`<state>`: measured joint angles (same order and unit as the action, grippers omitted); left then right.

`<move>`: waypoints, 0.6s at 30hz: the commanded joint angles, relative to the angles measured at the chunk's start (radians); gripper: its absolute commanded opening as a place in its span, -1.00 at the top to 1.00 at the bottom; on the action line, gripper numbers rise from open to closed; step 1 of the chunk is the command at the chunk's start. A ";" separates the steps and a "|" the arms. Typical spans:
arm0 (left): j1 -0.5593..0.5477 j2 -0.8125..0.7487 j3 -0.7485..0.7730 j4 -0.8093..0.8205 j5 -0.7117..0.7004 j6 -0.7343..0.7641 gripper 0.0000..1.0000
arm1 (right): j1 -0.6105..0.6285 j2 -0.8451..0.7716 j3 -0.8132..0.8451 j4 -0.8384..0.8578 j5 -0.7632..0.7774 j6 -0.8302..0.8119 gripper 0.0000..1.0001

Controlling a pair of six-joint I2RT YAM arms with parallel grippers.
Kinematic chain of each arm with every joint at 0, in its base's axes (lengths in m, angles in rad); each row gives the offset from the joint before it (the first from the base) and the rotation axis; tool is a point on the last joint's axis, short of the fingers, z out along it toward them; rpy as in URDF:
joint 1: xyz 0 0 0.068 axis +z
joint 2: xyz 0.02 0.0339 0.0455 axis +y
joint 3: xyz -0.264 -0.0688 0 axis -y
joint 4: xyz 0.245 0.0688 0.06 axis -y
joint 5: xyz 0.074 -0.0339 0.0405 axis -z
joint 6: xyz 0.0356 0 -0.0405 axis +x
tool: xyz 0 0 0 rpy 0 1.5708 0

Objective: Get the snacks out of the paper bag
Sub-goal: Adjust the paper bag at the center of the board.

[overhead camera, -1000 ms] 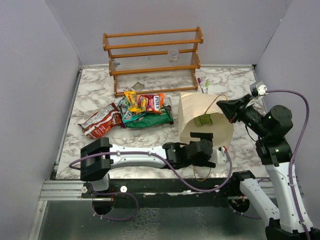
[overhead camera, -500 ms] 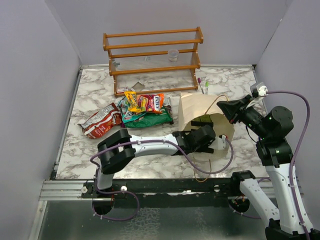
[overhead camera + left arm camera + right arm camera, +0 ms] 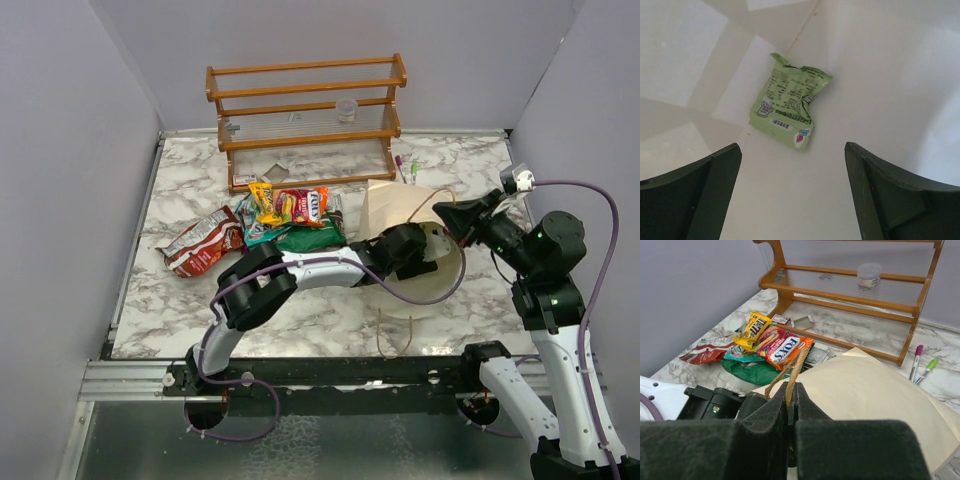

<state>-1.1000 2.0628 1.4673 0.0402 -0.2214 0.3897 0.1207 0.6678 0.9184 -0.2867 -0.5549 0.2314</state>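
Note:
The cream paper bag [image 3: 400, 215] lies on its side at mid-right, its mouth toward the arms; it also shows in the right wrist view [image 3: 865, 390]. My right gripper [image 3: 792, 390] is shut on the bag's tan loop handle [image 3: 796, 367] and holds the mouth up [image 3: 450, 215]. My left gripper [image 3: 420, 245] reaches into the bag, open and empty [image 3: 792, 165]. A light green packet [image 3: 790, 102] lies on the bag's inner floor just ahead of its fingertips. Several packets [image 3: 285, 220] lie in a heap left of the bag, a red-orange one [image 3: 785, 347] and a yellow one [image 3: 752, 330] among them.
A wooden slatted rack [image 3: 305, 115] stands at the back with a small clear cup [image 3: 346, 108] on its shelf. Two pens [image 3: 405, 170] lie behind the bag. A red-white packet [image 3: 200, 245] lies at the left. The bag's second handle [image 3: 395, 335] trails toward the near edge.
My left arm has swung up from the near edge and pushed its gripper forward into the bag's mouth. The bag's mouth has shifted a little. The right gripper keeps its hold on the handle.

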 commanded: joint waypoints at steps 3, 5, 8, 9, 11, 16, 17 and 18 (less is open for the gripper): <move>0.000 0.088 0.055 0.159 -0.205 -0.251 -0.77 | 0.004 0.004 0.017 0.019 -0.035 0.012 0.96; 0.001 0.113 0.080 0.163 -0.268 -0.304 -0.79 | 0.004 0.004 0.015 0.021 -0.041 0.014 0.96; 0.001 0.144 0.104 0.193 -0.335 -0.375 -0.81 | 0.004 0.004 0.011 0.030 -0.051 0.025 0.96; 0.000 0.156 0.119 0.191 -0.365 -0.404 -0.81 | 0.004 0.004 0.011 0.031 -0.056 0.029 0.96; 0.000 0.177 0.146 0.176 -0.408 -0.463 -0.81 | 0.004 0.004 0.014 0.031 -0.063 0.038 0.96; -0.036 0.123 0.108 0.164 -0.422 -0.457 -0.77 | 0.004 0.002 0.022 0.016 -0.065 0.042 0.96; -0.047 0.100 0.084 0.161 -0.419 -0.431 -0.80 | 0.004 0.003 0.021 0.015 -0.061 0.041 0.96; -0.053 0.070 0.064 0.150 -0.408 -0.418 -0.82 | 0.004 0.003 0.016 0.016 -0.058 0.040 0.96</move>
<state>-1.1091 2.2288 1.5894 0.1841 -0.5838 -0.0364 0.1207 0.6792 0.9184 -0.2867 -0.5888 0.2581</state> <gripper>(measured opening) 0.886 0.022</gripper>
